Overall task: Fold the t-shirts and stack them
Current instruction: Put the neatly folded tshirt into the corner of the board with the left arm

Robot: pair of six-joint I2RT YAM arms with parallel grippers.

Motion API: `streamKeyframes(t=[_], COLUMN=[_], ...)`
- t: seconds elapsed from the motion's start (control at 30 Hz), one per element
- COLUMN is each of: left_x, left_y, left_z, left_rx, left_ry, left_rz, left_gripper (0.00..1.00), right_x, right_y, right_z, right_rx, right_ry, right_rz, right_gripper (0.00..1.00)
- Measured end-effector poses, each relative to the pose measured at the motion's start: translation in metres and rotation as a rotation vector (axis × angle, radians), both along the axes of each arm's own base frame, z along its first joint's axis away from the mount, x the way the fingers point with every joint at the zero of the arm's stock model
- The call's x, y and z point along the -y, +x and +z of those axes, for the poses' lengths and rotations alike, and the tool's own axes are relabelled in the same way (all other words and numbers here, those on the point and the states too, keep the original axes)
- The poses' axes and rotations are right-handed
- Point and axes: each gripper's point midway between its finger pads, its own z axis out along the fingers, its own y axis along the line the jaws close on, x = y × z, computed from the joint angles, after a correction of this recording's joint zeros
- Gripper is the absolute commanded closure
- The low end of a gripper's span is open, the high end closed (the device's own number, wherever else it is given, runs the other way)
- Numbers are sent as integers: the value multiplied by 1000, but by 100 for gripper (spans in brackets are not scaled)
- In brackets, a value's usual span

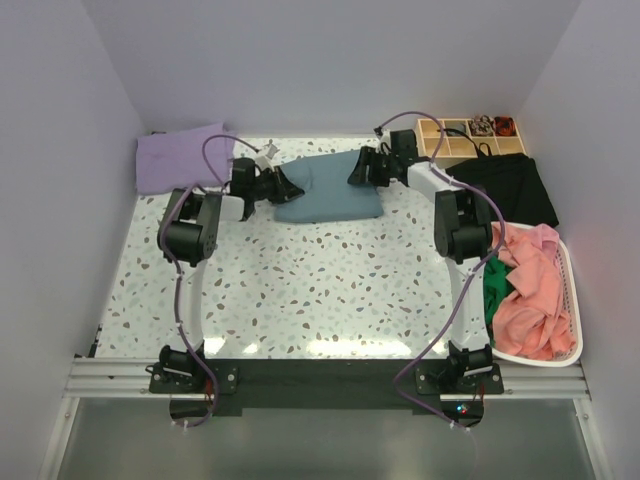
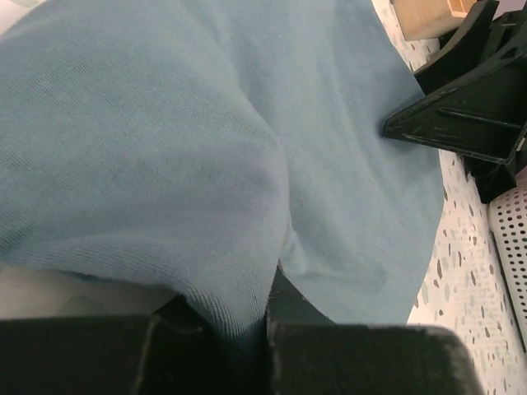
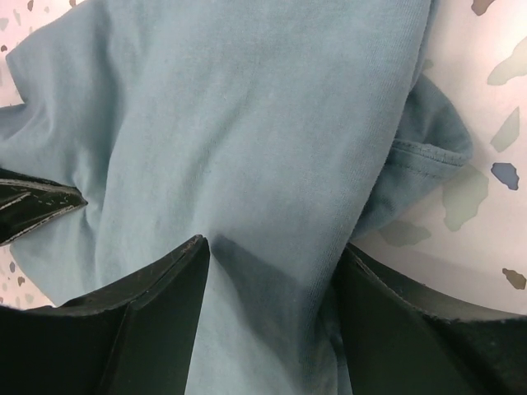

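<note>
- Progress judged early: one shirt apparently folded, one in hand, several untouched.
- Large slate-blue soft cloth t-shirt (image 1: 330,192) at upper centre of speckled worktop (image 1: 300,290), doubled into a loose pad, edges uneven.
- Left jaws clenched on a bunched fold at its left edge.
- Right jaws held apart astride a ridge of cloth at its upper right edge; gripping or only straddling, cannot tell.
- Lavender-purple t-shirt (image 1: 180,158) in upper left corner, lying as a rough rectangle, likely the stack's base.
- Salmon-pink t-shirts (image 1: 535,290) heaped unfolded in white plastic basket (image 1: 538,360) at lower right.
- Left to do: finishing blue fold, stacking, then the pink heap.
</note>
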Motion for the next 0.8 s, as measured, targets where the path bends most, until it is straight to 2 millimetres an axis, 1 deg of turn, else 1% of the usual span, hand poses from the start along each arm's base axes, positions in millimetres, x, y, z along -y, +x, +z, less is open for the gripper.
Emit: streamKeyframes(t=[0.13, 0.27, 0.3, 0.33, 0.37, 0.43, 0.47, 0.53, 0.6, 0.67, 0.73, 0.8], left_x=[0, -3, -5, -9, -12, -20, -25, -36, -50, -67, -90, -120], left_y=[2, 8, 13, 18, 24, 36, 43, 55, 67, 74, 80, 84], left_z=[0, 2, 5, 7, 12, 24, 34, 53, 74, 88, 98, 103], left_rx=[-28, -51, -56, -58, -60, -46, -34, 0, 32, 48, 55, 45], left_ry=[17, 65, 94, 129, 163, 224, 258, 309, 349, 379, 405, 431], left_rz=[-3, -1, 7, 16, 25, 41, 53, 73, 96, 122, 153, 196], left_gripper=[100, 100, 100, 100, 100, 100, 100, 100, 100, 100, 100, 100], right_x=[-1, 2, 5, 9, 14, 21, 24, 26, 27, 27, 27, 26], right_y=[0, -4, -8, -17, -31, -52, -61, -69, -69, -69, -69, -68], right_z=[0, 1, 2, 1, 0, 0, 0, -1, -1, -1, -1, -1], right_rx=[2, 14, 20, 17, 5, -20, -32, -44, -44, -43, -42, -40], right_ry=[3, -6, -18, -34, -50, -66, -71, -77, -75, -74, -73, -70], right_rz=[6, -8, -27, -48, -73, -101, -113, -129, -135, -137, -136, -135], right_gripper=[36, 33, 33, 32, 33, 32, 33, 33, 32, 33, 33, 32])
